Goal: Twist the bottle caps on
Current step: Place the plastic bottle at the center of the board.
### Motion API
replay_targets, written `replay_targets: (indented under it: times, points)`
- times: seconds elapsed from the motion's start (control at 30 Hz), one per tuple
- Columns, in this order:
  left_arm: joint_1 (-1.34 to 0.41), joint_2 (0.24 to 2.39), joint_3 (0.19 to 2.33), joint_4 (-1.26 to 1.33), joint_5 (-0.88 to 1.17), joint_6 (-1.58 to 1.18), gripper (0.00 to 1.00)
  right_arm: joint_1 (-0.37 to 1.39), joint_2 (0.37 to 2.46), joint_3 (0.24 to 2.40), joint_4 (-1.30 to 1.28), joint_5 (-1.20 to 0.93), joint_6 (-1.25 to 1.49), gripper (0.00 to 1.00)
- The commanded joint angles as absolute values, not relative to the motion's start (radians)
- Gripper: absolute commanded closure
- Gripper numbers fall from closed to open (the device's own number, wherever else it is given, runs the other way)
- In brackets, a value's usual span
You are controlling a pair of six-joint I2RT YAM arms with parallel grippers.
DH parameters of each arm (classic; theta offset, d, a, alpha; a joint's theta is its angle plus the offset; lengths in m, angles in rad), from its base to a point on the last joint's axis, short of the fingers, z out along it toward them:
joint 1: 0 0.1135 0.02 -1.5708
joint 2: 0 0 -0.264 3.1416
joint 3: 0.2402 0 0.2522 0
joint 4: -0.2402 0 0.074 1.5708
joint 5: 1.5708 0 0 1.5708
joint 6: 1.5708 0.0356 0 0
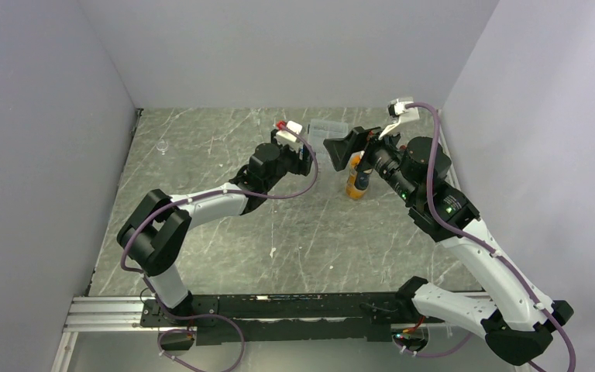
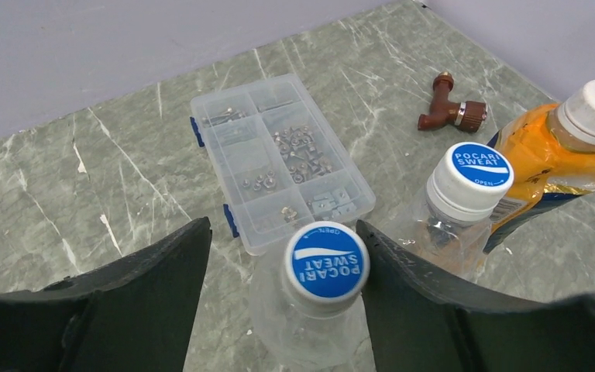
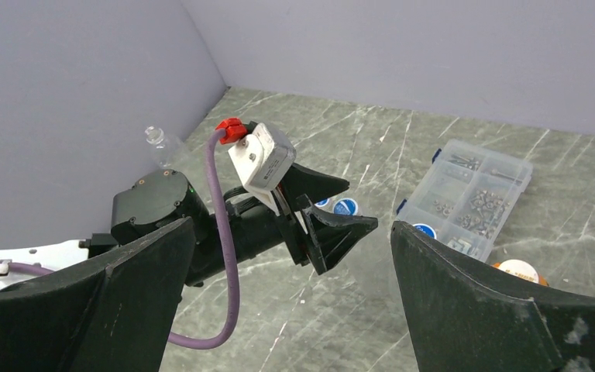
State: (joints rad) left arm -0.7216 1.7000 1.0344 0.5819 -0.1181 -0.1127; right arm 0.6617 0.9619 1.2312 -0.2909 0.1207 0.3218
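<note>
Our left gripper point(image 2: 283, 232) stands apart around a clear bottle point(image 2: 310, 325) with a blue cap point(image 2: 325, 262) on its neck. One finger is clear of the cap, the other just beside it. A second capped bottle point(image 2: 441, 232) and an orange bottle point(image 2: 542, 155) stand nearby on the worktop point(image 2: 85, 201), with a parts box point(image 2: 279, 167) behind. Our right gripper point(image 3: 293, 226) gapes wide, holding nothing.

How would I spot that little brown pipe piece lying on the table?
On the grey-green marbled table, find the flat clear plastic box of small metal parts, then the orange plastic bottle with a white cap to its right in the left wrist view. Between them, farther back, lies a small brown T-shaped pipe fitting: the only brown thing, with a silvery band around one arm.
</note>
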Motion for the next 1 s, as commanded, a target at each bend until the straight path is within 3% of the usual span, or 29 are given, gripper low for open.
replay_targets:
  times: [0.0, 0.53, 0.97]
  points:
    - [-0.728, 1.673, 1.052, 0.595, -0.086, -0.097, 0.24, 0.661, 0.951, 1.226, -0.248, 0.105, 0.314, 0.00]
    - [-0.729, 1.617, 1.093, 0.530, -0.061, -0.095, 0.06, 0.661, 0.958, 1.225, -0.244, 0.094, 0.317, 0.00]
    - [-0.728, 1.503, 1.150, 0.445, -0.044, -0.125, 0.00, 0.661, 0.955, 1.227, -0.245, 0.094, 0.316, 0.00]
